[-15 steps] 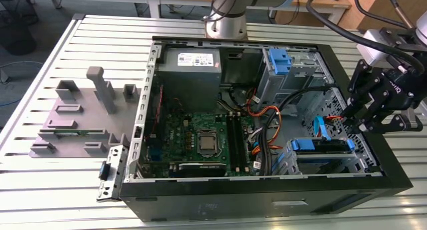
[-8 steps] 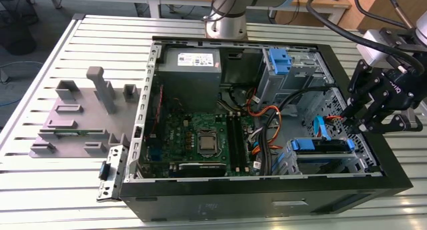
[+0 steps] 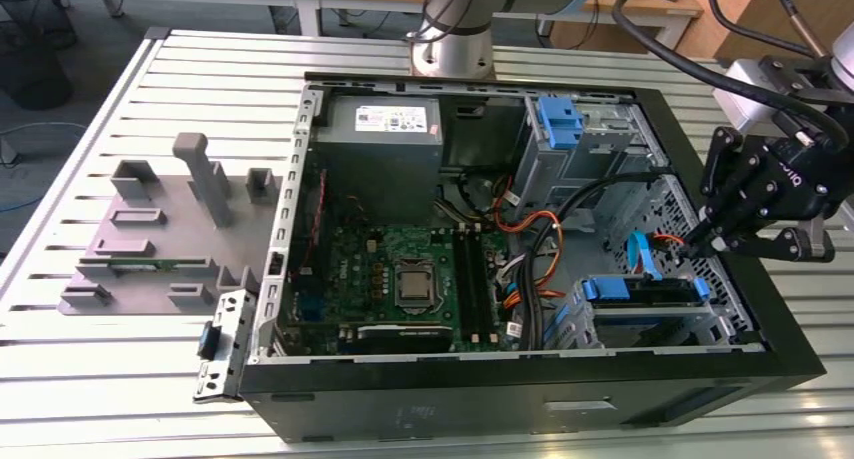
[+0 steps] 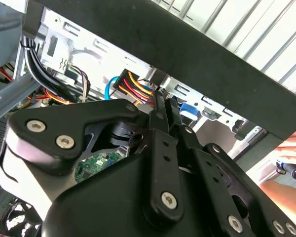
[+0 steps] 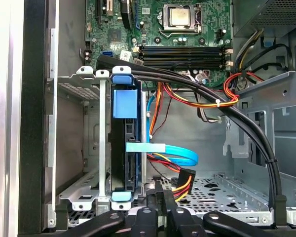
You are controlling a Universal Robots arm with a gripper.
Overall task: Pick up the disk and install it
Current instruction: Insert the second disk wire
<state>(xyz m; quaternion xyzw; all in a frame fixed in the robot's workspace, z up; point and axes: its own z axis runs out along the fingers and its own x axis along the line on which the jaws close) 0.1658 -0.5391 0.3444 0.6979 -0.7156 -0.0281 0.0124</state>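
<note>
The disk (image 3: 643,301) sits in the lower drive cage at the case's front corner on the exterior view's right, its blue carrier rail along its upper edge. In the first wrist view the disk (image 5: 129,148) stands edge-on in the metal cage, with blue tabs at both ends. My gripper (image 3: 694,245) hangs just above and beside that cage, over the case's side wall. Its fingers (image 5: 154,196) are nearly closed, most likely on something thin between them. The gripper (image 4: 158,95) tip lies close to a power connector (image 4: 133,84) with yellow, red and black wires.
A blue data cable (image 5: 172,150) and orange and black wire bundles (image 5: 227,106) cross the space beside the cage. The motherboard (image 3: 400,269), the grey power-supply box (image 3: 380,129) and a bare blue clip (image 3: 561,119) fill the case. A grey fixture (image 3: 160,229) lies outside. A person's hand (image 4: 291,148) is near the case edge.
</note>
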